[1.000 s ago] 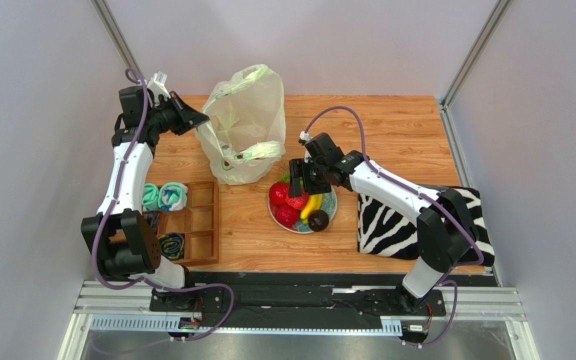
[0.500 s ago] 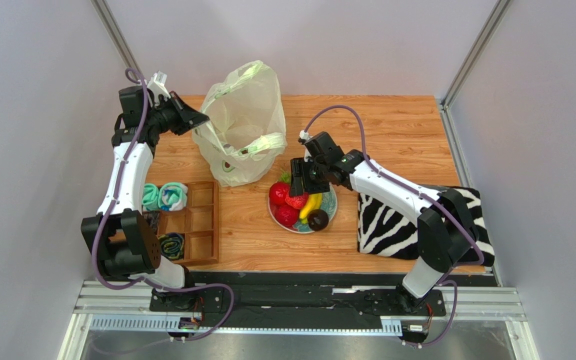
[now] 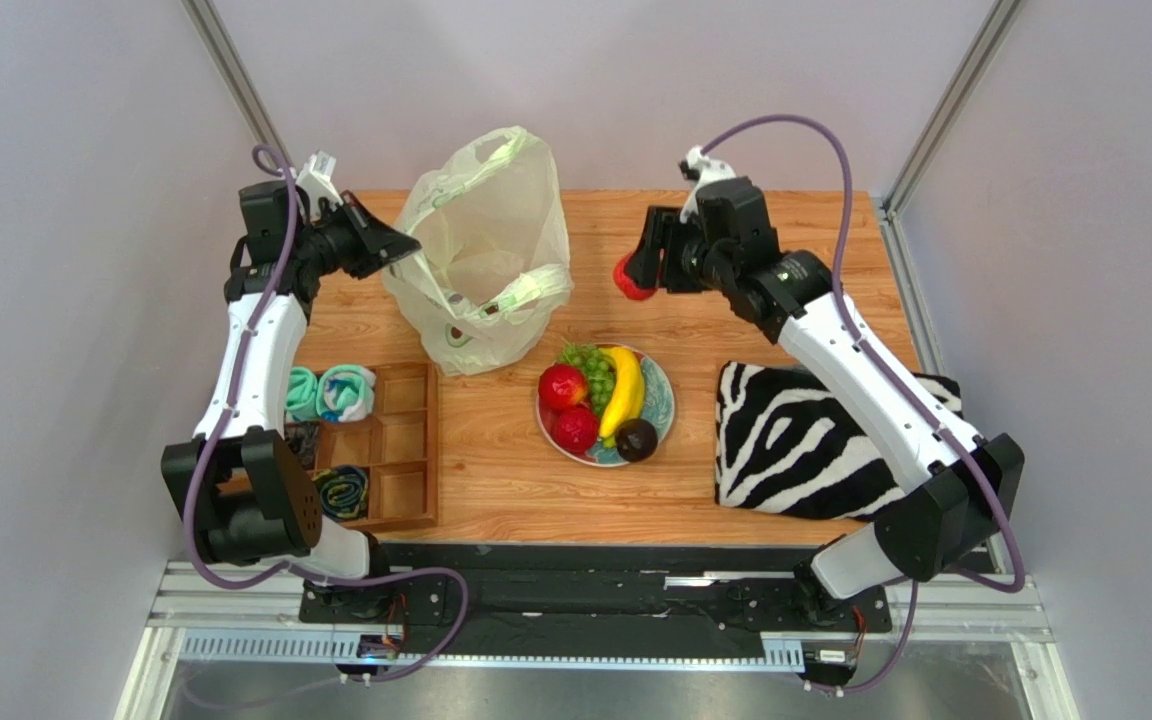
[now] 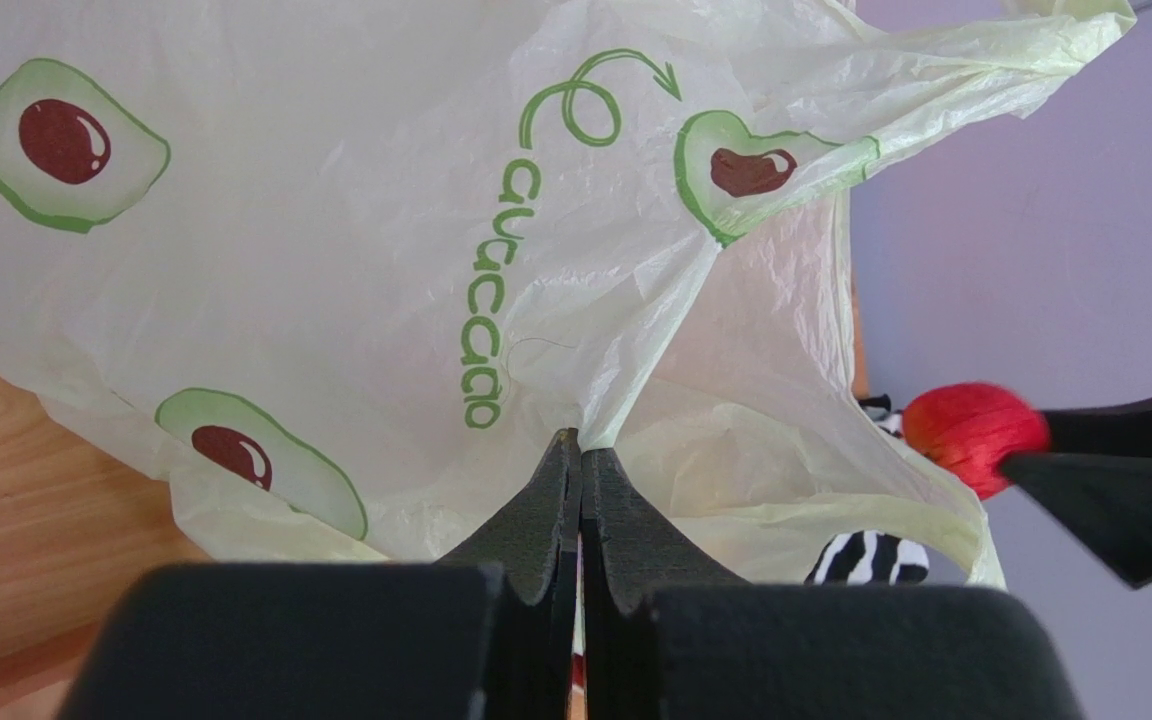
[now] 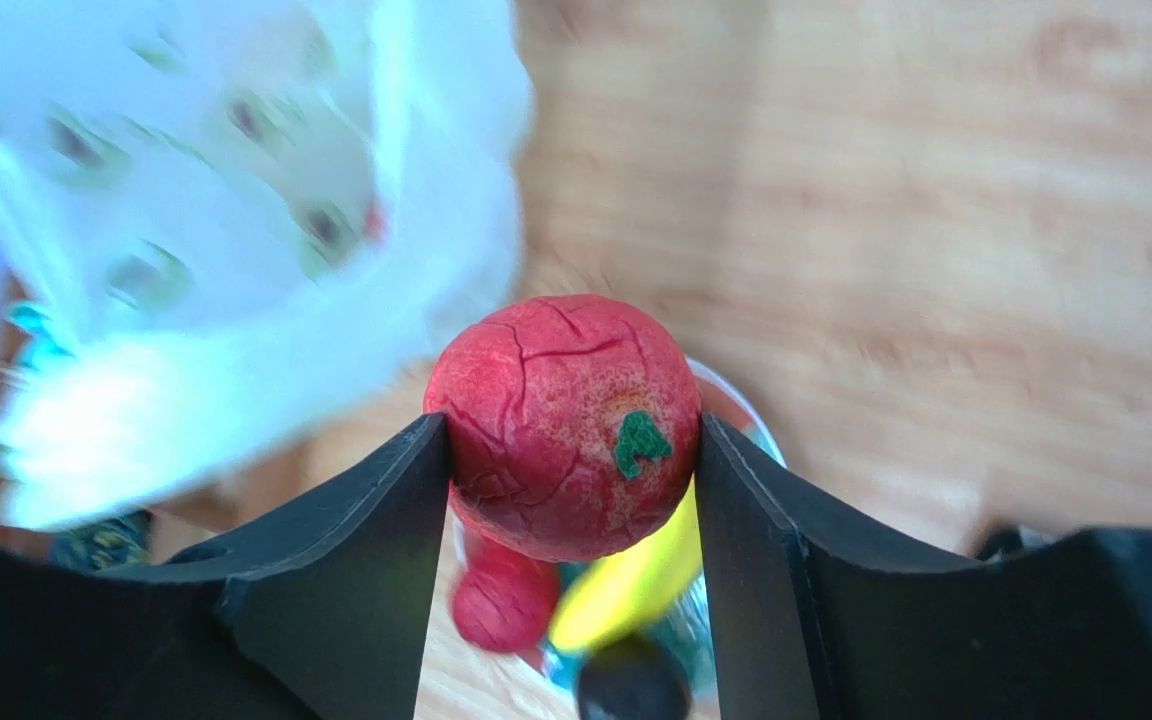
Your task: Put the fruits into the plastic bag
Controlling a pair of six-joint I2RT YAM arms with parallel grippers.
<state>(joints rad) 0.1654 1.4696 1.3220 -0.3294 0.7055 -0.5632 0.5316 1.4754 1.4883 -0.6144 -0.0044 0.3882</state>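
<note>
The pale yellow-green plastic bag [image 3: 485,248] with avocado prints stands at the back of the table. My left gripper [image 3: 399,240] is shut on the bag's left edge [image 4: 597,405], holding it up. My right gripper [image 3: 632,278] is shut on a red round fruit [image 5: 567,423], held in the air to the right of the bag; the fruit also shows in the left wrist view [image 4: 973,435]. On the plate [image 3: 660,393] lie a yellow banana [image 3: 624,390], two red fruits [image 3: 564,387], green grapes [image 3: 588,365] and a dark oval fruit [image 3: 635,440].
A zebra-striped cloth [image 3: 815,443] lies right of the plate. A wooden compartment tray [image 3: 387,443] with rolled teal cloths [image 3: 330,393] sits at the left front. Grey walls close the table's sides and back.
My right gripper has lifted a red fruit off the plate and carried it up and back, to the right of the bag. The left gripper still holds the bag.
</note>
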